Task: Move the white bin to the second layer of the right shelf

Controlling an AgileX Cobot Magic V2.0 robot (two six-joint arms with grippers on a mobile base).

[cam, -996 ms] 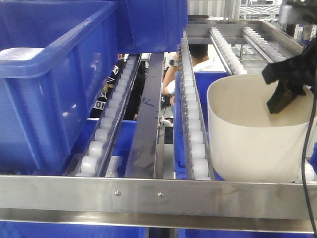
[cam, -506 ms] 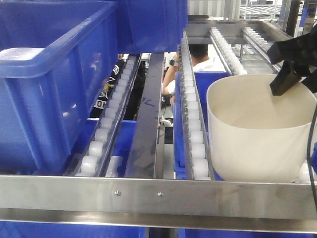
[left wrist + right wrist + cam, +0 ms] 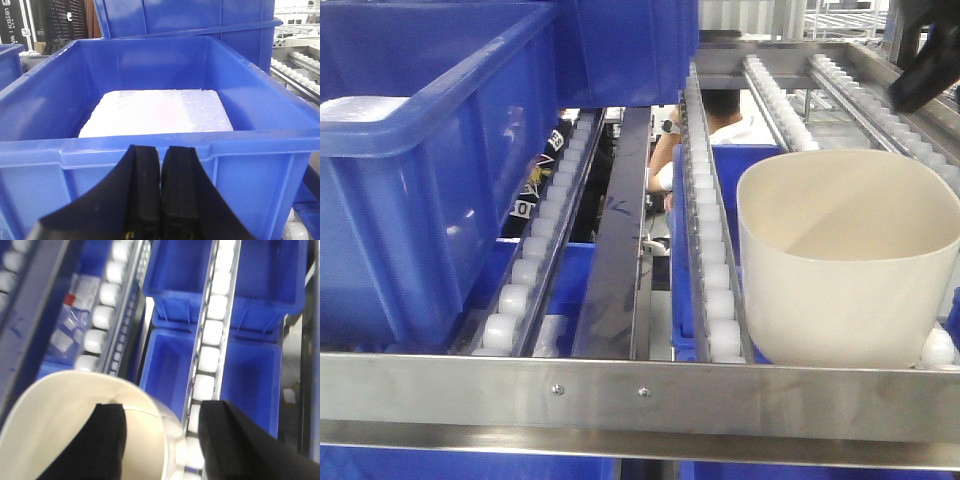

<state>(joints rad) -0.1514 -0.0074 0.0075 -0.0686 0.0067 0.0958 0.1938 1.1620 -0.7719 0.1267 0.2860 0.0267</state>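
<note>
At 6 o'clock in the front view, the flat riveted steel front rail (image 3: pixel 640 395) is running across the whole width. Just behind it, at approx. 4 o'clock, the white bin (image 3: pixel 847 262) is sitting upright on the right shelf second layer (image 3: pixel 720 300), w/ its mouth facing up and nothing inside. Its base is resting on the white rollers (image 3: pixel 708 240), just behind the rail. No fingers are touching it.

At 9 o'clock a large blue crate (image 3: pixel 430 170) is standing on the left lanes of the same level. Between crate and bin, a dark steel divider strip (image 3: pixel 620 240) is going from 6 toward 12 o'clock. Under the rollers, more blue crates are showing through.

At 1–2 o'clock, far and high, a black part of the right gripper (image 3: pixel 923 75) is hanging above the back of the roller lane, apart from the bin.

In the right wrist view the right gripper (image 3: pixel 160 440) is looking down; its two black fingers (image 3: pixel 95 440) are spread wide, w/ the bin rim (image 3: pixel 75 385) under the left one and rollers under the gap.

In the left wrist view the left gripper (image 3: pixel 160 200) is at 6 o'clock, fingers pressed together w/ nothing between, just before a blue crate holding a white foam slab (image 3: pixel 157 112).
</note>
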